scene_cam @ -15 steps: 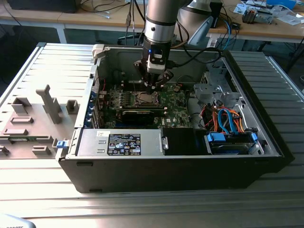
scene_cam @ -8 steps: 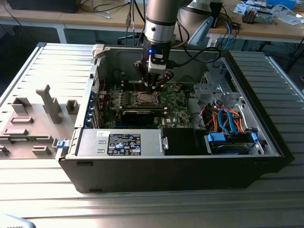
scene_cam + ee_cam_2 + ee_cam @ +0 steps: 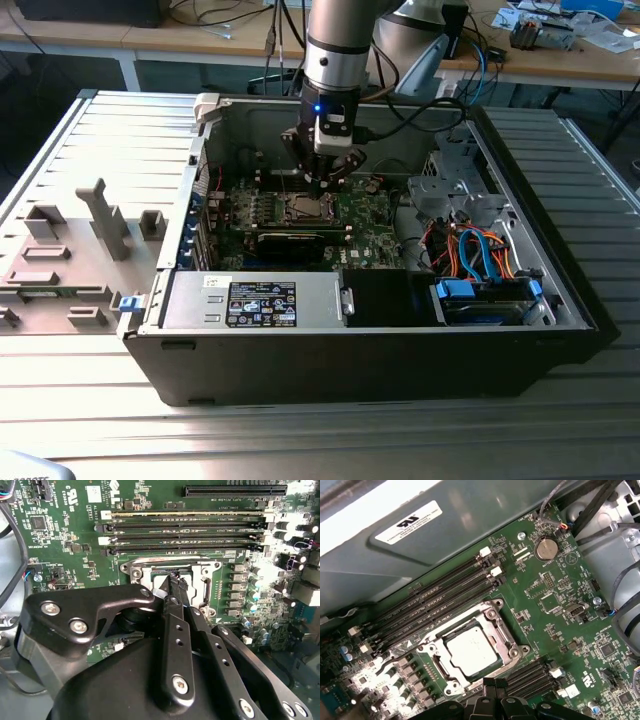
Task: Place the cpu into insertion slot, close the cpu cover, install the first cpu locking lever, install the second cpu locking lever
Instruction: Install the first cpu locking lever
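- Since the computer case (image 3: 300,370) lies on its side, open, the green motherboard (image 3: 365,215) faces up for reach.
- Gripper (image 3: 173,580) fingers pressed together, nothing between them, tips at insertion slot (image 3: 441,669) edge, likely for pushing, not grasping.
- cpu cover (image 3: 507,639) down, pinning cpu (image 3: 470,647) seated inside.

The arm (image 3: 335,50) reaches straight down, its tool (image 3: 328,180) pointing downward with fingers (image 3: 175,625) drawn together at the tips.
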Controlling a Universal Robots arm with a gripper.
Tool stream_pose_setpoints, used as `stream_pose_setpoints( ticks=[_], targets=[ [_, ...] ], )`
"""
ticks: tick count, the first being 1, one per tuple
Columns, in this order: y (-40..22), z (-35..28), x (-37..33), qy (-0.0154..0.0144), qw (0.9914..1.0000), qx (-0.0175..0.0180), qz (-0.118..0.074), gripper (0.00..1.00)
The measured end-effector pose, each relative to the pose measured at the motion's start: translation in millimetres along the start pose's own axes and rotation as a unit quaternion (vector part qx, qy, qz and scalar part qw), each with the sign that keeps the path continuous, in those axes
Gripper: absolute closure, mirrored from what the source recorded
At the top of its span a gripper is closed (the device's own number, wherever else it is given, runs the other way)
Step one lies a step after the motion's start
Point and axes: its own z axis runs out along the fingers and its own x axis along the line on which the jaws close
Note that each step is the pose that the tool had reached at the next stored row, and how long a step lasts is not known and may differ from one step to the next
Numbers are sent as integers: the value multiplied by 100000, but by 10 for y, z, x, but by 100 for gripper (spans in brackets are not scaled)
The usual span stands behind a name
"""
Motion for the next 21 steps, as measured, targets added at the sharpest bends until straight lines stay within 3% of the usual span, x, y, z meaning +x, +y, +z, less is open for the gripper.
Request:
stream_pose_setpoints(
  ticks=[21],
  targets=[
    [0,0,0,-470,99939,-22,-3465,89]
  ],
)
